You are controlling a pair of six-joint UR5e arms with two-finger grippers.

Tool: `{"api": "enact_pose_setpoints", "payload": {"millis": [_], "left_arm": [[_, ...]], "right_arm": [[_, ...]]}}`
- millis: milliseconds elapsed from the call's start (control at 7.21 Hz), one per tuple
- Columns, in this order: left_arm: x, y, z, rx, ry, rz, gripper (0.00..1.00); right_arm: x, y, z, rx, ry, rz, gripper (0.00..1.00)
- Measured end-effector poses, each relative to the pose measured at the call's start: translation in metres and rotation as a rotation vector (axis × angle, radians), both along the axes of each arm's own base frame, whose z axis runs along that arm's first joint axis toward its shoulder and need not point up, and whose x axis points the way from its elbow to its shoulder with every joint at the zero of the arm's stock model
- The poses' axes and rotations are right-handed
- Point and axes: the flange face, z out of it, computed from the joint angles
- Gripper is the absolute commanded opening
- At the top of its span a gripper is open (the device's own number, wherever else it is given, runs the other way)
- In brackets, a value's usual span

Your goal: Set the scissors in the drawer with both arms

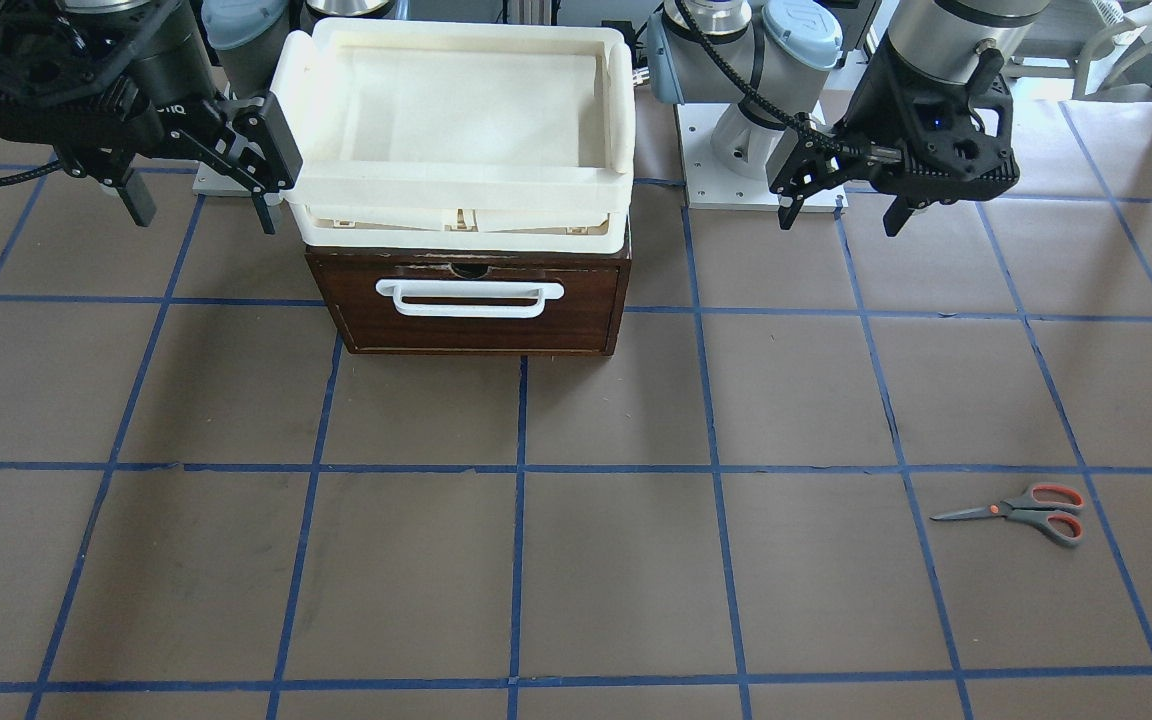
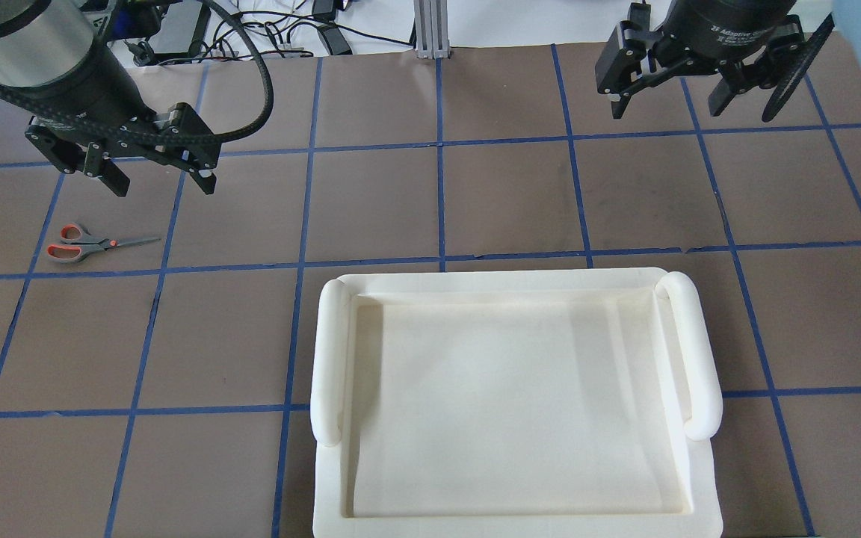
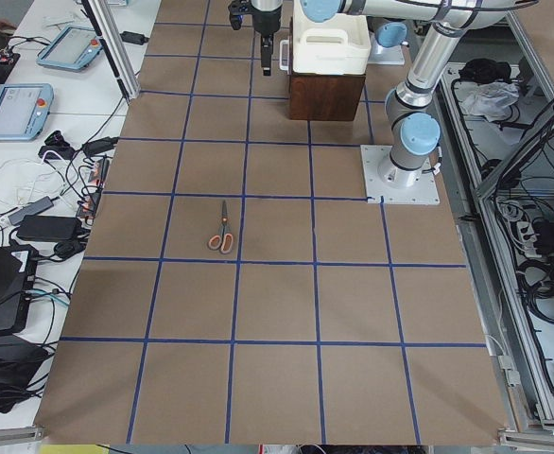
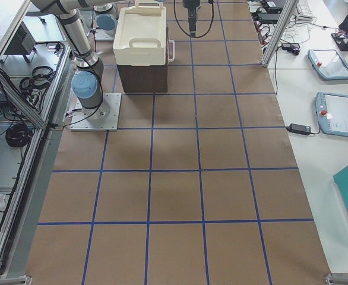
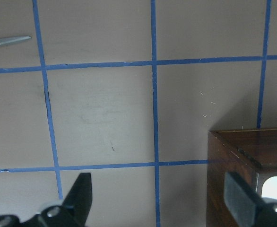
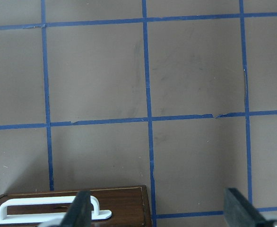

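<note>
— Where are the scissors (image 1: 1021,512) laid, and how?
— Flat on the matt brown table (image 1: 616,560), below and outward of the left gripper (image 1: 841,215), untouched. The long axis is run across the table, with the slim grey blades pointed towards the drawer's (image 1: 466,325) side and the orange-lined loops outward.
— And the grippers?
— Both are held spread, with nothing gripped. The right gripper (image 1: 204,210) is hung beside the smooth cream tray (image 1: 456,190) that is stacked on the closed, glossy dark-wood drawer.

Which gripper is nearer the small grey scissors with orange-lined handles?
Left. The left gripper hangs raised on the scissors' side of the dark brown wooden drawer; the right gripper hangs at the drawer's opposite side.
</note>
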Motion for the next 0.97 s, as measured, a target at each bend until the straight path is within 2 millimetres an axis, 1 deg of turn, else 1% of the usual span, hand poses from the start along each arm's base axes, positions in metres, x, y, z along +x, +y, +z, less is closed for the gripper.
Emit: {"api": "enact_pose_setpoints", "payload": {"millis": [277, 416, 555, 693, 832, 971], "left_arm": [[0.000, 0.001, -0.007, 0.014, 0.001, -0.010, 1.00], [0.001, 0.001, -0.009, 0.019, 0.001, -0.046, 1.00], [0.006, 0.000, -0.009, 0.016, -0.023, -0.128, 1.00], [0.017, -0.004, -0.008, 0.007, -0.070, -0.223, 1.00], [0.032, -0.012, -0.012, 0.003, -0.103, -0.309, 1.00], [0.054, -0.023, -0.021, 0.018, -0.111, -0.365, 1.00]], "right_arm": [[0.000, 0.000, -0.001, 0.006, 0.001, 0.000, 1.00], [0.000, -0.001, -0.002, 0.009, 0.001, 0.003, 1.00], [0.001, -0.002, -0.004, 0.014, -0.013, 0.009, 1.00], [0.005, -0.003, -0.009, 0.024, -0.040, 0.017, 1.00], [0.015, -0.002, -0.020, 0.047, -0.058, 0.044, 1.00], [0.037, 0.000, -0.039, 0.083, -0.058, 0.132, 1.00]]}}
